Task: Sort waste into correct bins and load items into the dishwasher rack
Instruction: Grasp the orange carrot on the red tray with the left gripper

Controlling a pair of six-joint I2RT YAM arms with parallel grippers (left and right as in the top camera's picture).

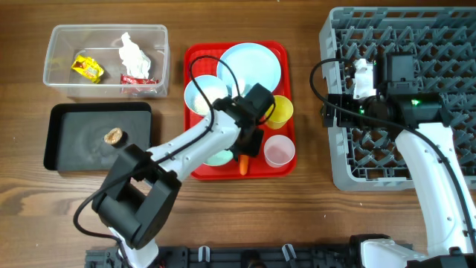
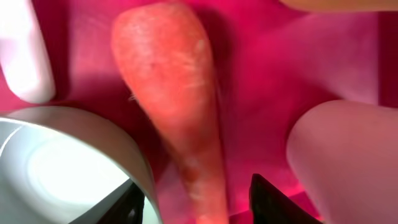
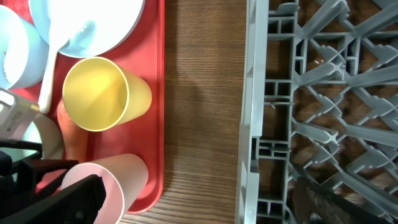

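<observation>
Orange carrot (image 2: 171,106) lies flat on the red tray (image 2: 261,81), its thin end directly under your left tool (image 2: 199,202); the jaws stand apart either side of it, gripping nothing; a pale bowl (image 2: 62,168) sits just beside one finger, the pink cup (image 2: 342,155) just beside the other; this looks like the carrot pick; next, close squarely, lift clear of both dishes, probably towards the black tray (image 1: 74,149); your right tool (image 1: 343,106) hangs spread and empty at the rack (image 1: 446,30).
</observation>
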